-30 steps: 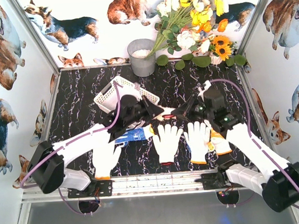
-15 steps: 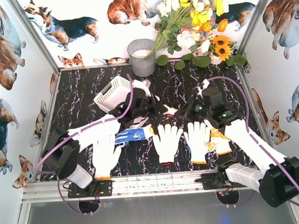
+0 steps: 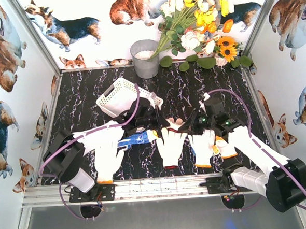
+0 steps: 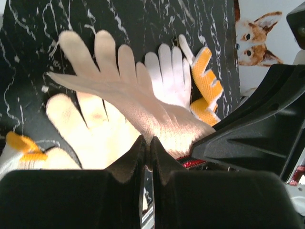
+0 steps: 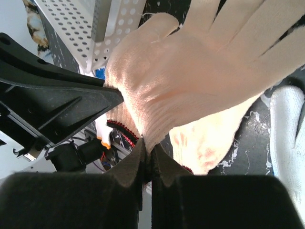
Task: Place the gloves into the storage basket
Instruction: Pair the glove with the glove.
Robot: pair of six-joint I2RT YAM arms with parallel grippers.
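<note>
A cream glove [image 3: 173, 123] with red cuff trim hangs above the mat, pinched from both sides. My left gripper [image 4: 147, 140] is shut on its cuff [image 4: 164, 126]; my right gripper [image 5: 148, 145] is shut on the same cuff [image 5: 157, 109]. In the top view the left gripper [image 3: 161, 121] and right gripper [image 3: 187, 126] nearly meet. Under them lie more gloves: a white one [image 3: 171, 144], another white one [image 3: 202, 143], an orange-palmed one [image 3: 226, 147], a blue-dotted one [image 3: 135, 140] and a white one [image 3: 108, 160]. The white storage basket [image 3: 119, 94] stands behind the left arm, set at an angle on the mat.
A grey metal bucket [image 3: 145, 59] stands at the back of the mat, with a bunch of artificial flowers [image 3: 199, 23] to its right. Corgi-print walls close in both sides. The metal rail with the arm bases [image 3: 162, 186] runs along the near edge.
Both grippers have come a little toward the near edge with the red-cuffed glove still between them. More of the basket shows behind the left arm.
</note>
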